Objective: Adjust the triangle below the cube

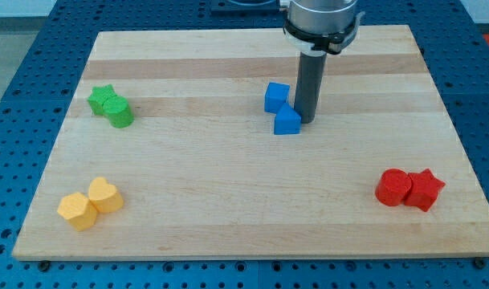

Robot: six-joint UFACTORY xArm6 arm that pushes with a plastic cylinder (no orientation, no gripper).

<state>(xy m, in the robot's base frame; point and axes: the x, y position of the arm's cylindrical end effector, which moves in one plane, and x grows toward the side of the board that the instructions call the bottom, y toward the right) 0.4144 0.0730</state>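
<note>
A blue cube [276, 97] sits near the middle of the wooden board [228, 201]. A blue triangle block [287, 121] lies just below it and slightly to the right, touching its lower corner. My tip [307, 120] is right beside the triangle's right side, apparently touching it, and to the lower right of the cube. The dark rod rises from there to the arm's metal flange at the view's top.
A green star [101, 98] and a green cylinder [119, 113] touch at the left. Two yellow blocks [90, 204] sit at the bottom left. A red cylinder [393, 187] and a red star [424, 190] sit at the bottom right.
</note>
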